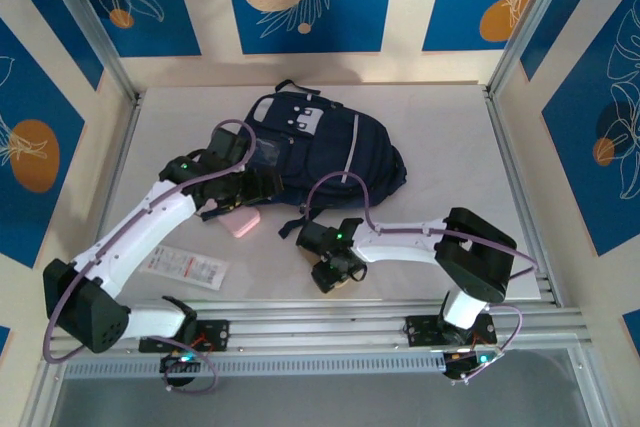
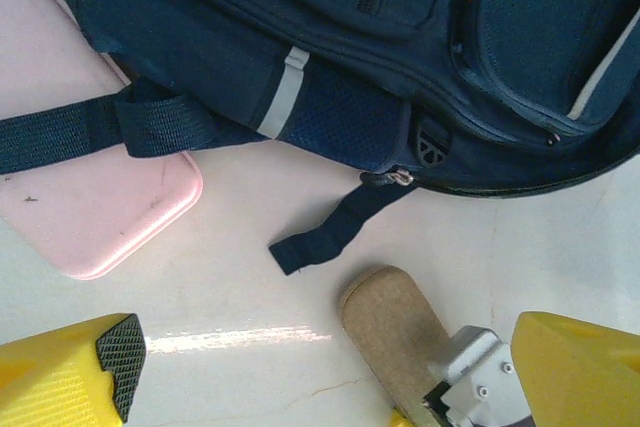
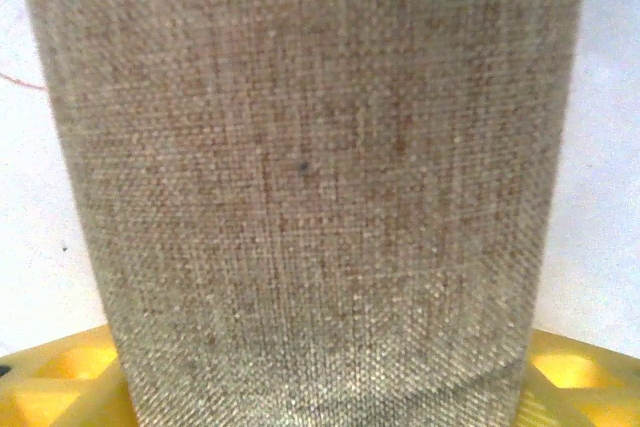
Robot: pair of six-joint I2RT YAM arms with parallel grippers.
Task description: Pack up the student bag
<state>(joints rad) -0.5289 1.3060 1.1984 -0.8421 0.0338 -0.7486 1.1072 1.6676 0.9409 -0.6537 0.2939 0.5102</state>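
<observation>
**Student bag (image 1: 320,147) lying flat on the white surface (image 1: 440,127), a tool at its near side on either hand**

We see the student bag, a large navy-blue fabric backpack with light grey stripes, lying front up toward the far middle of the surface, with dark straps trailing off its near edge. The left tool (image 2: 325,372) is at the bag's near-left edge, its yellow fingers spread wide apart. The right tool (image 1: 335,272) is low over the surface, just off the bag's near edge. A flat white printed packet (image 1: 185,267) lies beside the left arm, well apart from the bag. A pale pink flat case with rounded corners (image 2: 90,217) touches the bag's edge, and one strap lies across it. A small tan woven-fabric pouch (image 3: 310,177) sits between the right tool's yellow fingers. We cannot tell whether they clamp it or merely flank it.
</observation>
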